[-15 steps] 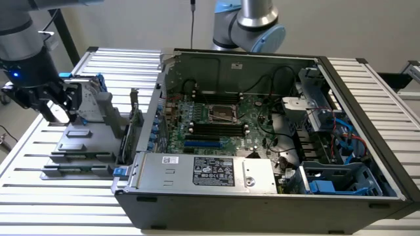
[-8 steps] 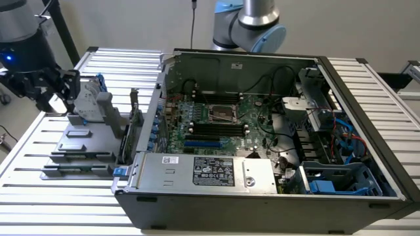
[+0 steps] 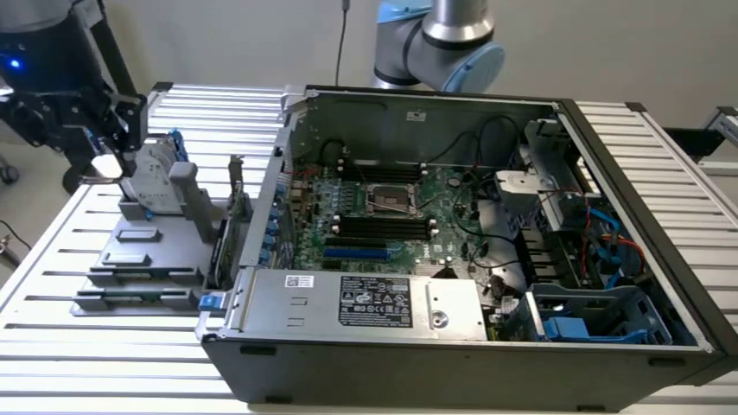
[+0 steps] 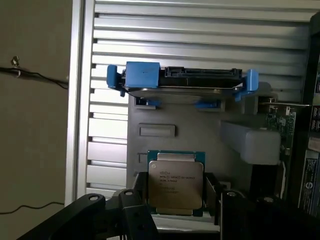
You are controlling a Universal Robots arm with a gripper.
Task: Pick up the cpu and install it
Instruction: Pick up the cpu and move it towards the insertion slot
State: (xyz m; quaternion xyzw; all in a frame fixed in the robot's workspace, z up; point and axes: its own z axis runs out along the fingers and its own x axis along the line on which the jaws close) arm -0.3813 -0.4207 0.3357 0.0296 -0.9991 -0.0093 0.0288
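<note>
Carrying everything: slatted metal worktop (image 3: 34, 285), bare slats running out past the fixtures on the exterior view's left and near sides.

Standing open toward the exterior view's right: computer case (image 3: 461, 363). Holding, per the exterior view:
- green motherboard (image 3: 427, 220) with central socket (image 3: 392, 201) lying bare
- grey power supply (image 3: 369, 301) with white label, running along the near wall
- blue drive bays (image 3: 576, 324) in the near corner
- black cables crossing the board's right part

Rising behind the case's far wall: arm (image 3: 450, 39).

Sitting just beside the case on the exterior view's left: grey holder tray (image 3: 138, 259), carrying an upright hard drive (image 3: 155, 169) with blue brackets.

Hanging over the tray's far end, near the worktop's edge: jaws, clamping the cpu (image 4: 176, 182) by two opposite sides.

Coming through in the wrist view:
- chip's metal lid with printed text and green rim, facing the camera
- tray's shallow recesses lying beneath it
- hard drive standing ahead, well apart from the chip
</note>
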